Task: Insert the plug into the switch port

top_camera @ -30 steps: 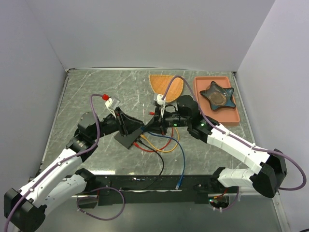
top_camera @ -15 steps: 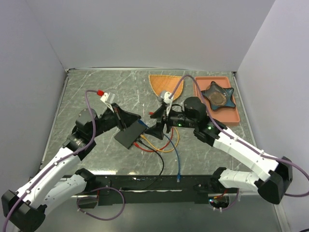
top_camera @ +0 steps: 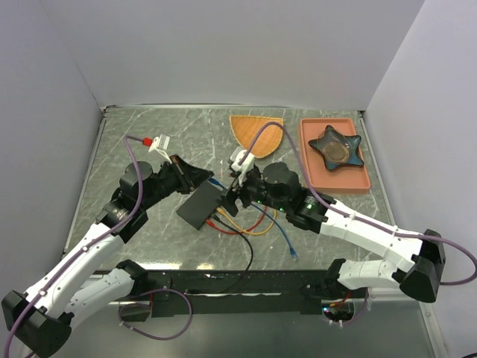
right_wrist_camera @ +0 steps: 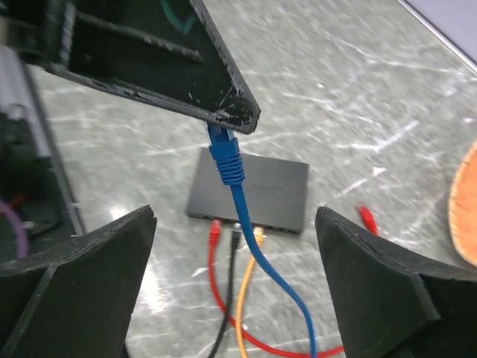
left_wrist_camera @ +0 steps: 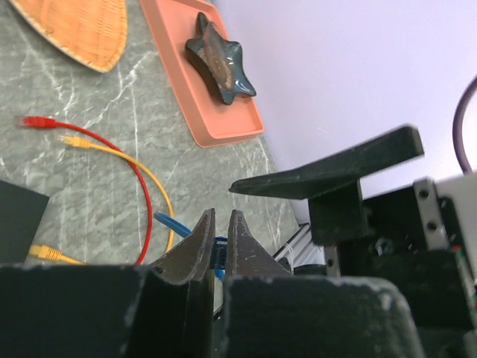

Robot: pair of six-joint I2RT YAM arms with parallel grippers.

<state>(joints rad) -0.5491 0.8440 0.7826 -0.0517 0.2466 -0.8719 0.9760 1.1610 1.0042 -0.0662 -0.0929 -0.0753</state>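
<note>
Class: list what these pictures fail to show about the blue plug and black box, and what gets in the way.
Left wrist view: the blue plug is mostly hidden between the shut fingers of the left gripper; the black box is cut off by the left edge.
Right wrist view: the sockets are too small and blurred to count.
Top view: the sockets are too small, crowded by plugged-in cables.

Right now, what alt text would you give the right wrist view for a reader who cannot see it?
The left gripper pinches a blue plug near the black switch box, its cable hanging down. Red, black and orange cables are plugged into the box's near edge; the right gripper, fingers framing the view, is wide open.
</note>
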